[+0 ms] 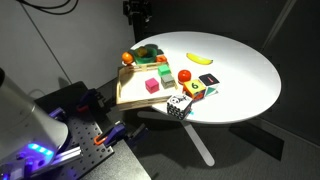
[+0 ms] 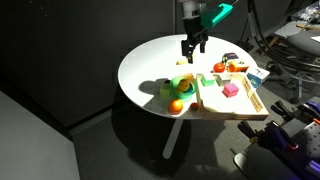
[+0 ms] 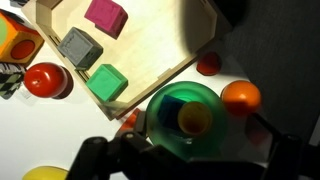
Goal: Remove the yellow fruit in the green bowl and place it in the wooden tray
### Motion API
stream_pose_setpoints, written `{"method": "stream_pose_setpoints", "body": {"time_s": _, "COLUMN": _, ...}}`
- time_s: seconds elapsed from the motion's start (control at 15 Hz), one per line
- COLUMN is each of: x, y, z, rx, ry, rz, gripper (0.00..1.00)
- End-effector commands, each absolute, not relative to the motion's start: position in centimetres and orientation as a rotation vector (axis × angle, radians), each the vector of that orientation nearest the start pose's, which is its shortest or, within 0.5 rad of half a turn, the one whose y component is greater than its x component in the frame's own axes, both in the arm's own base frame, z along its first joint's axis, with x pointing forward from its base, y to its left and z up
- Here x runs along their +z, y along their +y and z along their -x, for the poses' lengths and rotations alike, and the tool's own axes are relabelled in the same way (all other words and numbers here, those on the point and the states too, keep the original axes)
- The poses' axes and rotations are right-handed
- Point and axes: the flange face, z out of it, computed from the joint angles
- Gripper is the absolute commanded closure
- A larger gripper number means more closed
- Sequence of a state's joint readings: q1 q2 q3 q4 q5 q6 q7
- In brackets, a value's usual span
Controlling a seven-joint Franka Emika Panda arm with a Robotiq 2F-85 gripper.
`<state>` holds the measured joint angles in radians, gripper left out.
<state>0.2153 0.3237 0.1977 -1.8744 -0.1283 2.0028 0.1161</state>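
Not started really: yellow fruit [image 3: 195,120] sat in the green bowl [image 3: 156,112], wooden tray [image 3: 160,40] at its 11 o'clock in the wrist view, my gripper [image 2: 194,50] wide open, empty.

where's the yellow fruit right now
In the wrist view the yellow fruit sits inside the green bowl, just off one side of the wooden tray, with the orange fruit right beside the bowl.
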Motion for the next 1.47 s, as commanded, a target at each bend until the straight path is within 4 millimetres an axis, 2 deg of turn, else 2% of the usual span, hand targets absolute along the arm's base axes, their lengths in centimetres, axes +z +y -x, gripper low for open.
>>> {"method": "stream_pose_setpoints", "body": {"time_s": 0.0, "x": 33.0, "y": 23.0, "z": -55.9, "rx": 0.273, "ry": -0.574, "rz": 3.174, "gripper": 0.0}}
{"method": "stream_pose_setpoints", "body": {"time_s": 0.33, "x": 31.5, "y": 23.4, "z": -56.6, "rx": 0.249, "ry": -0.593, "rz": 3.165, "gripper": 0.0}}
{"method": "stream_pose_setpoints", "body": {"time_s": 0.87, "x": 27.3, "y": 24.5, "z": -57.2, "rx": 0.248, "ry": -0.65, "rz": 3.144, "gripper": 0.0}}
{"method": "stream_pose_setpoints", "body": {"time_s": 1.4, "x": 24.4, "y": 25.8, "z": -57.9, "rx": 0.213, "ry": -0.694, "rz": 3.141, "gripper": 0.0}}
